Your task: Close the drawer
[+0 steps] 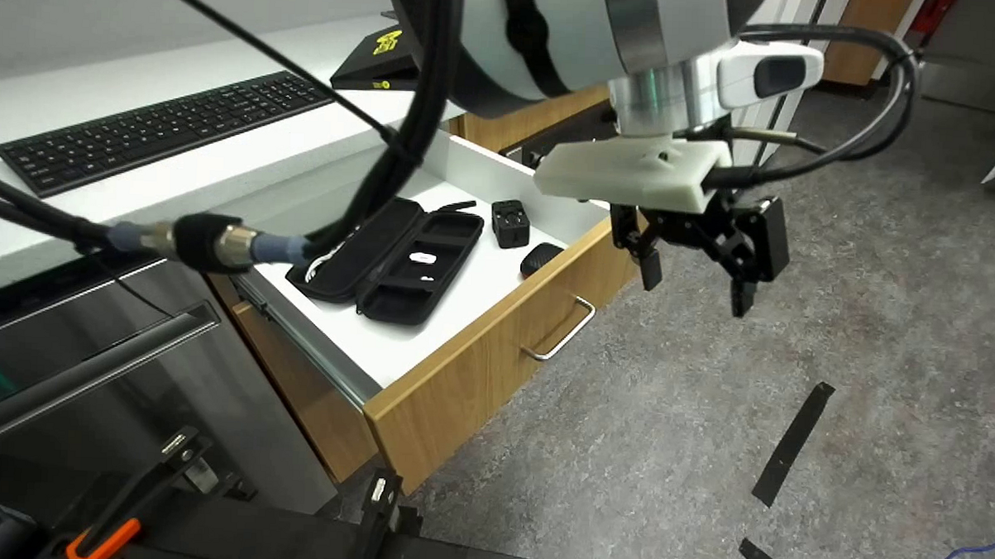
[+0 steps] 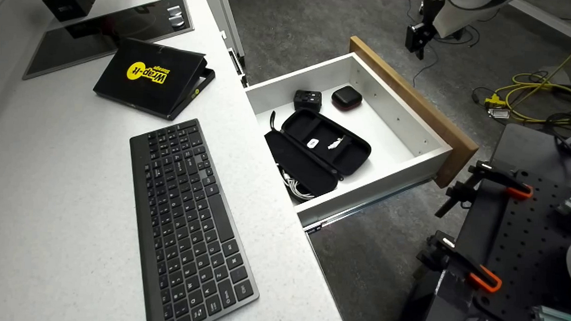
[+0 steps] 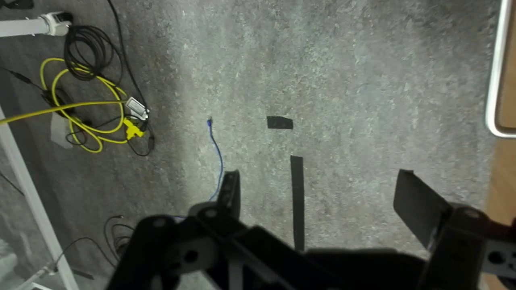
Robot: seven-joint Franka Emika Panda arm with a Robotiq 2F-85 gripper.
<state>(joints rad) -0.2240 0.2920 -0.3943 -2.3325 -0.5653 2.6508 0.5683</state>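
Observation:
The drawer [image 1: 460, 394] stands pulled out from under the counter in both exterior views, with an oak front and white inside [image 2: 391, 126]. Its silver bar handle [image 1: 569, 335] is on the outer face. In the wrist view the handle [image 3: 495, 76] and a strip of oak front [image 3: 502, 173] show at the right edge. My gripper [image 1: 697, 284] is open and empty, out in front of the drawer front, near its far end in that exterior view, and apart from the handle. In the wrist view the fingers [image 3: 318, 175] are wide apart over the floor. The gripper shows partly in an exterior view [image 2: 417, 44].
The drawer holds an open black case [image 2: 321, 147], a black cube [image 2: 307, 100] and a small black case [image 2: 347, 97]. A keyboard [image 2: 188, 223] and a black box [image 2: 150, 77] lie on the counter. A black clamped base table [image 2: 525, 235] stands near the drawer's near corner.

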